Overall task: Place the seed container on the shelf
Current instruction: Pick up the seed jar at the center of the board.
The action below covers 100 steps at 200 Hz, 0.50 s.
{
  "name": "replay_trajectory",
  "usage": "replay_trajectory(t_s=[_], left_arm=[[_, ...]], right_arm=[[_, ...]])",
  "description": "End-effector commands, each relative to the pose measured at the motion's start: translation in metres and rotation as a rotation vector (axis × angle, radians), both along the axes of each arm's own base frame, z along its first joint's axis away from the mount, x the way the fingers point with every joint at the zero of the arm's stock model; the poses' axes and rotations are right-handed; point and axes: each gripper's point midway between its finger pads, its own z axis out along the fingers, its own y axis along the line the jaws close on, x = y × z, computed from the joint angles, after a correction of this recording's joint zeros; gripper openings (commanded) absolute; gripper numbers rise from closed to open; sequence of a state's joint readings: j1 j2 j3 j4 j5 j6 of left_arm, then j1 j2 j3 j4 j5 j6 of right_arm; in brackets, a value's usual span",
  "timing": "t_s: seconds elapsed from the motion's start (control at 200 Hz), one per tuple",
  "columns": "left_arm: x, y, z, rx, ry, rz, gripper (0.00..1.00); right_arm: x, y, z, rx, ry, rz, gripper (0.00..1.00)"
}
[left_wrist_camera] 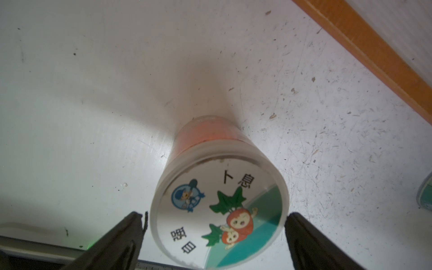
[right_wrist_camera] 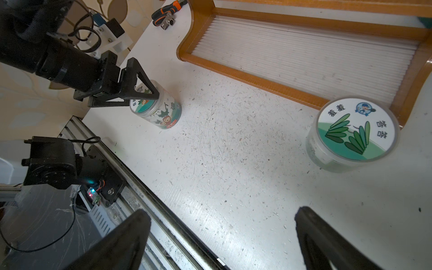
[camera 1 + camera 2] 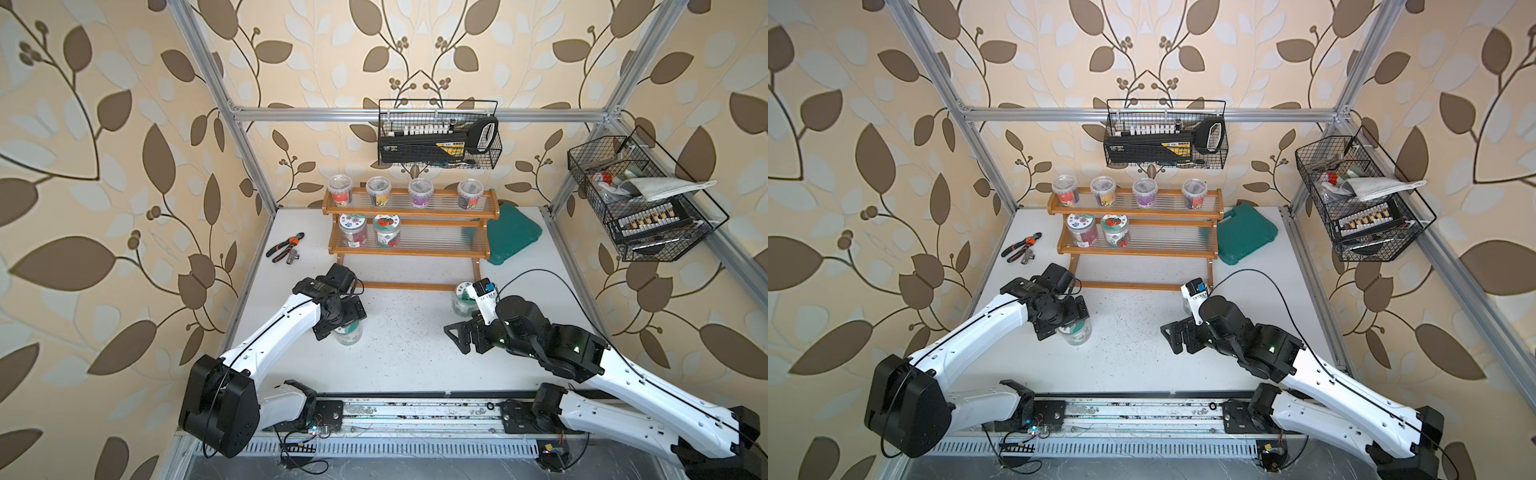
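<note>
A clear seed container (image 1: pixel 217 210) with a radish picture on its white and green lid stands upright on the white table (image 3: pixel 399 349), left of centre. It shows in both top views (image 3: pixel 349 334) (image 3: pixel 1076 333) and in the right wrist view (image 2: pixel 159 112). My left gripper (image 1: pixel 216 215) (image 3: pixel 340 322) hangs over it, open, one finger on each side of the lid and a narrow gap beside each. A second container (image 2: pixel 355 133) (image 3: pixel 460 300), with green leaves on its lid, stands by the right foot of the shelf (image 3: pixel 409 251) (image 3: pixel 1138 251) (image 2: pixel 257 79). My right gripper (image 2: pixel 223 210) (image 3: pixel 457 338) is open and empty over bare table.
The shelf's top tier carries several small cups (image 3: pixel 378 191); its middle tier holds two jars (image 3: pixel 370 230) at the left end. Pliers (image 3: pixel 286 245) lie left of the shelf and a green case (image 3: pixel 513 235) lies to its right. Black wire baskets (image 3: pixel 438 137) (image 3: pixel 640 199) hang above.
</note>
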<state>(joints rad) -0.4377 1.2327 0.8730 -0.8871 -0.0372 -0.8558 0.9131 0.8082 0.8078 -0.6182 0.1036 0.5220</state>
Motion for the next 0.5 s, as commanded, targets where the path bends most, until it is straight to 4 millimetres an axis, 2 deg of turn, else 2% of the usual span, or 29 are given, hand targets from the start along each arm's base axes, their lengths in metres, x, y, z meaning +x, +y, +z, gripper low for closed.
replay_trajectory(t_s=[0.0,0.495], left_arm=[[0.009,-0.001,0.011,-0.011,-0.052,-0.022,0.98],[0.012,-0.003,-0.008,0.010,-0.005,-0.026,0.98]], right_arm=[[0.001,0.000,-0.007,-0.013,0.004,0.006,0.99],[0.001,-0.001,-0.013,-0.022,0.015,0.004,0.99]])
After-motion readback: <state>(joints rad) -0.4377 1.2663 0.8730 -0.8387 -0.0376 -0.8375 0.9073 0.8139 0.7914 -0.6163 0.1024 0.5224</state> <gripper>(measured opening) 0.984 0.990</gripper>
